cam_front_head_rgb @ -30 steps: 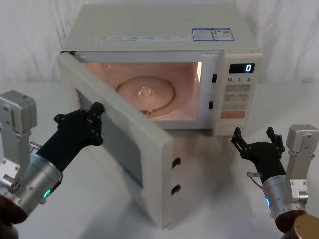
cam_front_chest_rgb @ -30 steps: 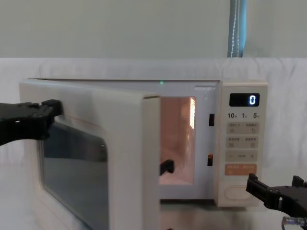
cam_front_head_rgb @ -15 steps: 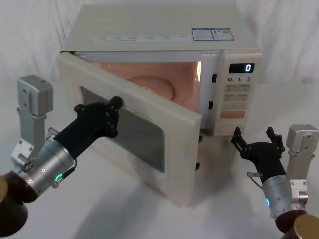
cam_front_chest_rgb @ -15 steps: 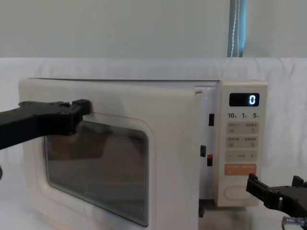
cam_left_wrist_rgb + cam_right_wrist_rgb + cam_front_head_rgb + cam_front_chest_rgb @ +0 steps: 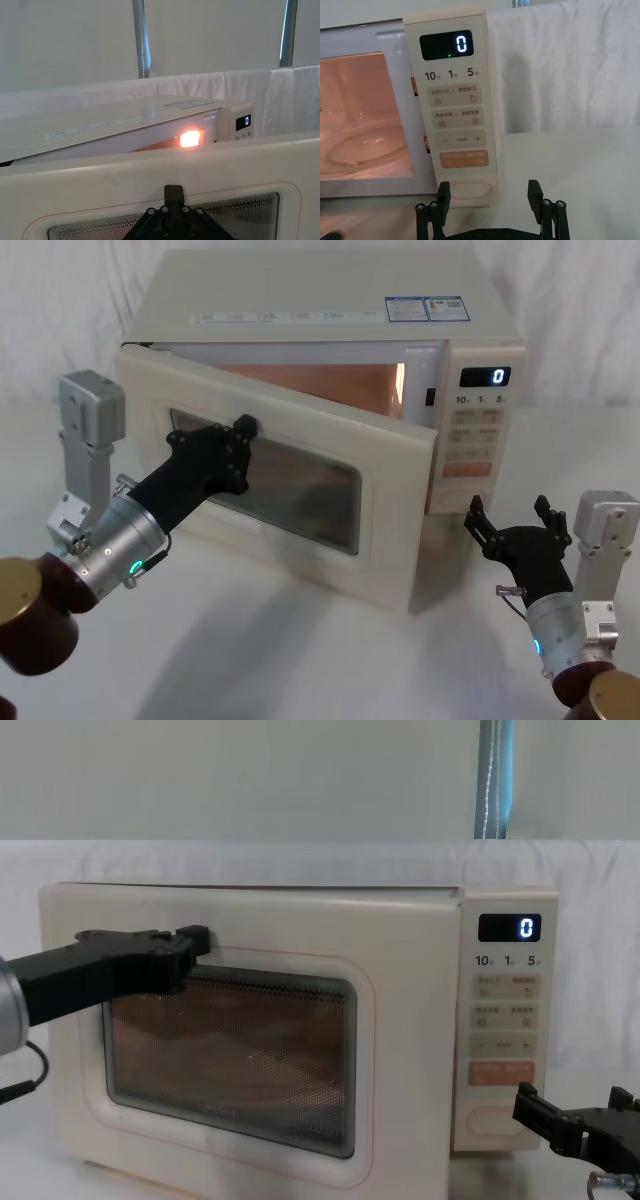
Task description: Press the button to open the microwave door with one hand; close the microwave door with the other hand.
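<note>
Your left gripper's (image 5: 232,445) jaws look drawn together, the tip pressed flat against the outside of the microwave door (image 5: 390,510) at about the middle of its window's top edge. They clasp nothing; this is a push, not a grip. Your right gripper (image 5: 512,524) has its jaws spread wide and empty, hanging just in front of the microwave's control panel, low down, a little short of the button (image 5: 470,190).

From the left tip outward: the door stands partly swung in, hinged at the microwave's left side, its free edge well out from the body. The head view shows a wedge of lit cavity above the door's top edge, so the latch has not met the frame. The display (image 5: 486,376) on the panel reads 0.

By the look of it, you are in the second step: the button press is done with, and the closing is underway but unfinished. The next move calls for you to carry the push on toward the microwave's body, letting the contact follow the door's arc so the tip doesn't skid across the window. Leave the right gripper where it is, clear of the door's free edge.
</note>
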